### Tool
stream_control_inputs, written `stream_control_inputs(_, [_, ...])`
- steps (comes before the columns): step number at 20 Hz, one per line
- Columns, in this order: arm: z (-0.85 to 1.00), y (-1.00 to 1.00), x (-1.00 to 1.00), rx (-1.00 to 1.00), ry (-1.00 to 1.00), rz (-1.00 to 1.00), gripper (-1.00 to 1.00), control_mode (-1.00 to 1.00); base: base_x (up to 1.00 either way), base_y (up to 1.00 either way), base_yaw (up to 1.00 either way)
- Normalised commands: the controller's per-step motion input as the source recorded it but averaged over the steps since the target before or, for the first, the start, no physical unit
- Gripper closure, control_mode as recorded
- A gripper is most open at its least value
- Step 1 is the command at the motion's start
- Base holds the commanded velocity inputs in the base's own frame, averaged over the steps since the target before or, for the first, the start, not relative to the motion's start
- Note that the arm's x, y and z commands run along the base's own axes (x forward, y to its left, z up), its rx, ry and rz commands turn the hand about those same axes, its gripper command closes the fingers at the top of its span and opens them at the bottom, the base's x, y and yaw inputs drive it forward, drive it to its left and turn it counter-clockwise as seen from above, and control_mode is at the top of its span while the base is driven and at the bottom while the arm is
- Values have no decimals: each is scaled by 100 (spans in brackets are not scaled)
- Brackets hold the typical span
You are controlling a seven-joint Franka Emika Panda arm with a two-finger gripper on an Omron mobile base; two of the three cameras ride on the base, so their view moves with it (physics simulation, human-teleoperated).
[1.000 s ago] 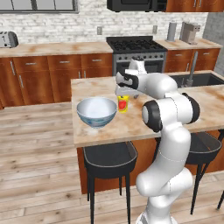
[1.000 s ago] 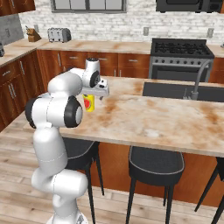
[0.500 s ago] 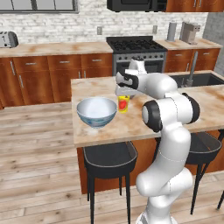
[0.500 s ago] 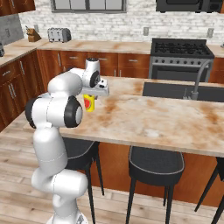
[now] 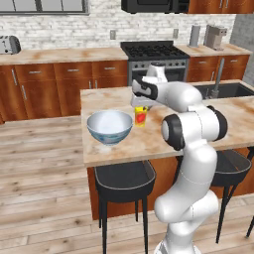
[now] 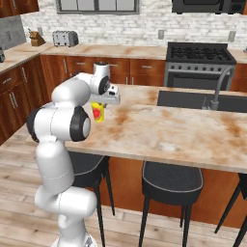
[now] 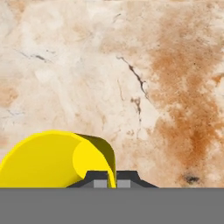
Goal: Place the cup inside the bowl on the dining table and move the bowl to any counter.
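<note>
Cup rim now between closed fingers

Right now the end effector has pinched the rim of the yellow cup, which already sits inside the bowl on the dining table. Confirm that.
Not quite. The cup is not in the bowl; it hangs tilted just over the dining table beside the bowl, as the left base view shows. The rest holds: the end effector is closed on the cup's rim.

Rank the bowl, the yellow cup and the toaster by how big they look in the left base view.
1. bowl
2. toaster, though it sits far back, so its true size is unsure
3. cup
</note>
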Motion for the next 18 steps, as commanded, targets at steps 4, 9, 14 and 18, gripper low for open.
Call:
stream_control_inputs(4, [43, 0, 0, 0, 0, 0, 100, -100, 0, 0, 0])
stream_control_inputs(9, [47, 7, -6, 0, 0, 0, 100, -100, 0, 0, 0])
stream_control_inputs(14, [41, 11, -18, 0, -1, 0, 100, -100, 0, 0, 0])
stream_control_inputs(18, [39, 16, -25, 0, -3, 0, 100, -100, 0, 0, 0])
